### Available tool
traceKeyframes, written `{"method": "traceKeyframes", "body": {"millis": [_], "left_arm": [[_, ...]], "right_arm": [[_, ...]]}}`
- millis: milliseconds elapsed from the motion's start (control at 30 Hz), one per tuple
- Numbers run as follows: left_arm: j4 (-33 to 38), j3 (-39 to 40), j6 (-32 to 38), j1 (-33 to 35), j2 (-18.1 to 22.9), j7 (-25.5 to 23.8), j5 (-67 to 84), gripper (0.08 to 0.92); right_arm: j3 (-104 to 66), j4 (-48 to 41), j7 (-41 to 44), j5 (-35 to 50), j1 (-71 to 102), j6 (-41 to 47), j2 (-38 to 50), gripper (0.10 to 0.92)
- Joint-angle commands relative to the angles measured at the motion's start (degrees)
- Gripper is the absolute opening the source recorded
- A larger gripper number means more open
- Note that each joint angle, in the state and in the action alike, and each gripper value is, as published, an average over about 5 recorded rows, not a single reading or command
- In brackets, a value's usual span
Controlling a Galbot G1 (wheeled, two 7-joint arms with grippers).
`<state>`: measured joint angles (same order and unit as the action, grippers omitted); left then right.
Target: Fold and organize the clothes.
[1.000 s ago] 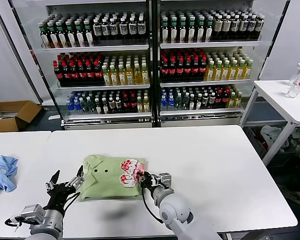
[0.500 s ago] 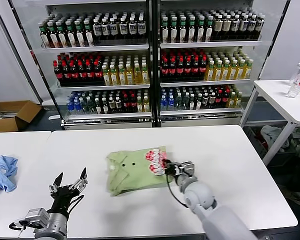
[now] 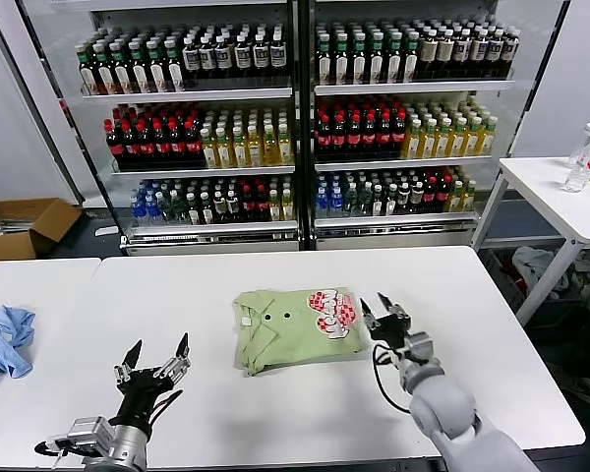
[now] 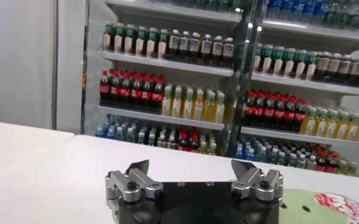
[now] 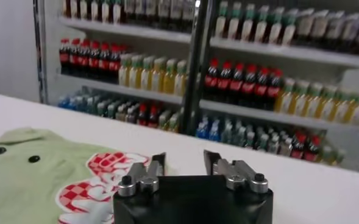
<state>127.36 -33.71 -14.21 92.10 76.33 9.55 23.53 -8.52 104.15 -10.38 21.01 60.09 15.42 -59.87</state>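
Observation:
The light green shirt (image 3: 293, 327) lies folded in the middle of the white table (image 3: 442, 285), collar and dark buttons toward the left, red and white print (image 3: 332, 312) on its right part. Just right of the shirt is my right gripper (image 3: 384, 307), open and holding nothing; its wrist view shows the shirt (image 5: 39, 179) beside the empty gripper (image 5: 185, 163). Down near the table's front left edge, my left gripper (image 3: 154, 357) stands wide open and empty, well clear of the shirt. From the left wrist, the left gripper (image 4: 191, 173) shows with a corner of the shirt (image 4: 325, 207).
A light blue cloth (image 3: 2, 339) lies on the left table. Drink coolers full of bottles (image 3: 295, 118) stand behind. A small white table (image 3: 560, 197) with bottles stands at the right, a cardboard box (image 3: 25, 224) on the floor at the left.
The right gripper dragged the folded shirt rightward to the table's middle, then let go and opened beside it. The left gripper stayed open and shifted slightly right.

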Motion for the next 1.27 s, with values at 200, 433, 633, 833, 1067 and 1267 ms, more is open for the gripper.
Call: {"method": "traceKeyframes", "body": {"millis": [200,433,633,833,1067,1267], "left_arm": [[5.7,0.2,-0.1,3.1,1.6,-2.9,-3.5,0.823],[7.3,0.4,0.4,4.5,1.9,-3.1,-4.3,0.823],[8.3,-0.3,1.1,6.0,3.2,-3.3,-5.4,0.823],[8.5,-0.6,2.3,8.3,3.4,-3.7,-9.7,0.823],[9.4,-0.7,2.5,8.8,4.6,-4.0,-10.8,0.823],[10.1,-1.1,2.4,9.5,4.9,-4.2,-10.9,0.822]], "right_arm": [[-12.1,16.2,0.7,-6.2,22.9,-10.8,-3.0,0.665],[-12.7,17.6,0.8,-7.8,24.5,-11.8,-4.3,0.813],[-13.6,18.1,1.3,-9.9,23.0,-10.0,-5.2,0.822],[-12.8,18.5,0.8,-9.8,23.7,-9.8,-5.8,0.823],[-12.5,19.5,-0.9,-10.1,24.3,-9.9,-6.0,0.823],[-12.7,20.3,-0.8,-9.5,24.6,-8.3,-5.3,0.823]]}}
